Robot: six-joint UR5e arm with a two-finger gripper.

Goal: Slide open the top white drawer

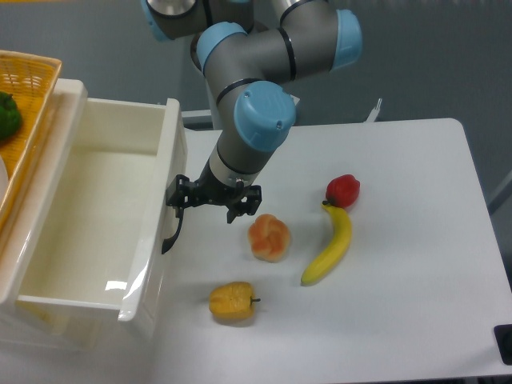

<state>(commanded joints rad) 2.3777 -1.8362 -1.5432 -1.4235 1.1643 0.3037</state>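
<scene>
- Your top white drawer (96, 216) sits pulled out at the left of the tabletop (400, 320), its white interior showing.
- Your end effector (210, 200) hangs just right of the drawer front, beside the curved black handle (172, 232).
- Fingers look parted, gripping nothing.
- Yellow wicker basket (32, 80) rests above the drawer.

From where I stand, nothing here carries readable writing. No label, brand, number or sign shows on anything (glossy surfaces included).
</scene>
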